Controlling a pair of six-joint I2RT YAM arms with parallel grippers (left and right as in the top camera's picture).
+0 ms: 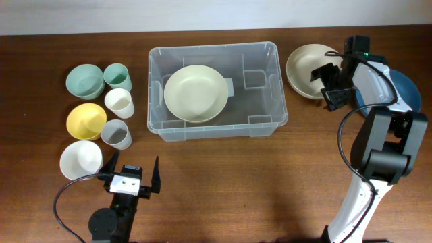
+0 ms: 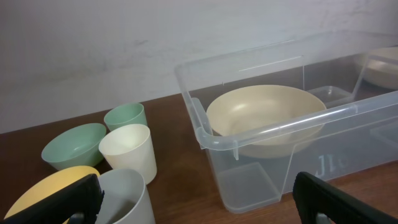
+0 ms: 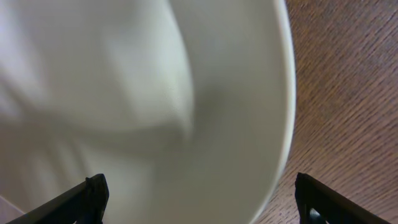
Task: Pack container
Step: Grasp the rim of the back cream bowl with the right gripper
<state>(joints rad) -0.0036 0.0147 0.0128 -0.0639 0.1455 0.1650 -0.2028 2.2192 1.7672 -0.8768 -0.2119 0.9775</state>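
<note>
**Container (image 1: 260, 101), one item inside**

**Overhead.** Clear rectangular bin without a lid, set at the centre of the brown table (image 1: 223, 202), long side running left to right. Holds one cream bowl (image 1: 196, 93), upright, in the left half; shows a bare ribbed base on the right.
- Left of the bin, apart from its wall, in two loose columns: teal bowl (image 1: 84, 81), green cup (image 1: 117, 76), cream cup (image 1: 119, 102), yellow bowl (image 1: 86, 121), grey cup (image 1: 116, 133), white bowl (image 1: 81, 160).
- Right of the bin, near its far right corner but not touching: second cream bowl (image 1: 304, 67).
- Further right: blue dish (image 1: 410, 91), largely hidden under the right arm.
- At the near edge, left gripper (image 1: 133, 170): fingers spread wide, nothing between them.
- Over the right-hand side of the second cream bowl, right gripper (image 1: 329, 86): fingers apart.

**Left wrist.** Near left corner of the bin across the right half, with rounded rim. Cream bowl visible through the clear wall, second cream bowl faintly beyond the far wall. Green cup, teal bowl, cream cup, yellow bowl and grey cup to the left. Dark fingertips in both lower corners, wide apart, gap empty.

**Right wrist.** Blurred inside of the second cream bowl across most of the frame, rim curving down the right side, wood grain beyond. Fingertips in both lower corners, spread wide, bowl below and between them. Contact with the bowl: cannot tell.
</note>
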